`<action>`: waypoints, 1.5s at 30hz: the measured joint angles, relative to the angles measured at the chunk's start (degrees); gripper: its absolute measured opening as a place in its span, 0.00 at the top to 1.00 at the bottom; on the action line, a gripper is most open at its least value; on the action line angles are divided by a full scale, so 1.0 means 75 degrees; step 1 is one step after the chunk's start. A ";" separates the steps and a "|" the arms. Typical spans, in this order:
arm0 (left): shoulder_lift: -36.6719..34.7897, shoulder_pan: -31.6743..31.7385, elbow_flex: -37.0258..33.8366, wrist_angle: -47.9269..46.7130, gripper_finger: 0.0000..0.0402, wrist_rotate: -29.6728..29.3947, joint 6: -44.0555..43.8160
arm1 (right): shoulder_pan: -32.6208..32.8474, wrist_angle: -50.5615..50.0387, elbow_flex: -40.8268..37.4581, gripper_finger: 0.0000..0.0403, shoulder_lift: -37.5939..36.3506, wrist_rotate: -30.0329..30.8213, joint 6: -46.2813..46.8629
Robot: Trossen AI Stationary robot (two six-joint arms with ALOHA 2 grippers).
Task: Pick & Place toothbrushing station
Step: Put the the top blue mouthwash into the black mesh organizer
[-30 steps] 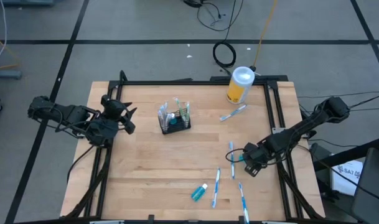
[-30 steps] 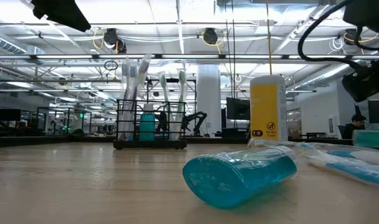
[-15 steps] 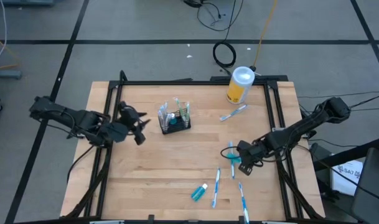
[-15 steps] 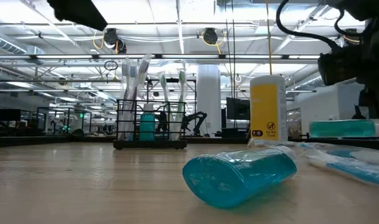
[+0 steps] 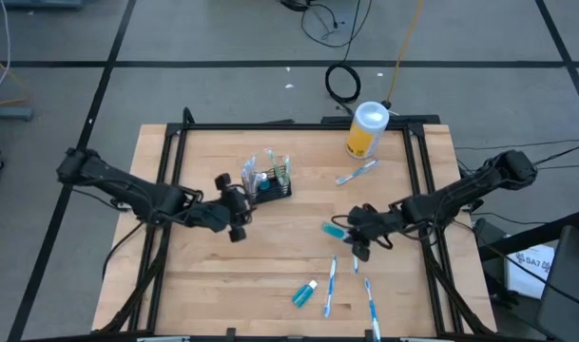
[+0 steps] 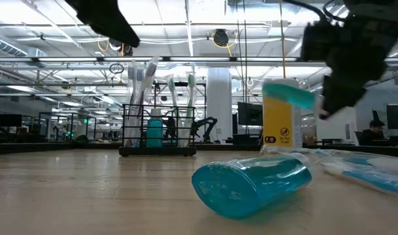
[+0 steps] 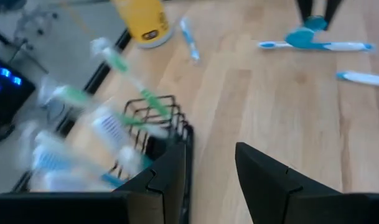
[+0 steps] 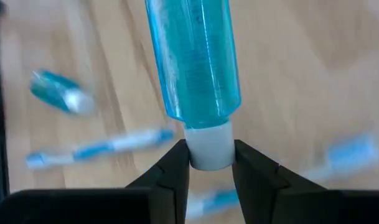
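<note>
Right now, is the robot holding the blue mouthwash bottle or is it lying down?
Held up: the right gripper pinches the mouthwash bottle by its white cap, off the table.

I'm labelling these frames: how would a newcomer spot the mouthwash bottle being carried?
Start at the wire caddy mid-table, then look toward the right arm. The right gripper pinches a teal mouthwash bottle by its white cap, off the wood; the other bottle lies near the front edge.

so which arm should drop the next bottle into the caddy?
Right, probably. The right pincer is already shut on a teal mouthwash bottle by its white cap, lifted off the table. The left pincer is open and empty beside the black wire caddy.
</note>
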 joint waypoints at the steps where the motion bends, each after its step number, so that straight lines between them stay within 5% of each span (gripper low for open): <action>1: 0.0112 0.0006 0.0003 0.0137 0.63 0.0088 0.0264 | -0.0075 0.0300 0.0000 0.78 0.0037 0.0114 -0.0281; 6: 0.0541 0.0001 0.0003 0.0736 0.63 0.0127 0.1779 | -0.0582 0.1784 0.0005 0.78 0.0302 0.0109 -0.1023; 14: 0.1475 -0.0037 0.0006 0.2617 0.62 0.0503 0.4842 | -0.1296 0.2922 0.0009 0.78 0.1017 -0.0317 -0.0338; 26: 0.3678 0.0093 0.0620 0.4368 0.33 0.0225 0.9092 | -0.1485 0.3496 0.0009 0.77 0.1288 -0.0592 0.1583; 33: 0.4790 0.0166 0.1131 0.5701 0.32 -0.0716 1.1128 | -0.1409 0.3756 0.0009 0.77 0.1285 -0.0747 0.1908; 45: 0.5019 0.0292 0.1700 0.5482 0.37 -0.0097 1.1818 | -0.1429 0.3710 0.0009 0.77 0.1285 -0.0739 0.1729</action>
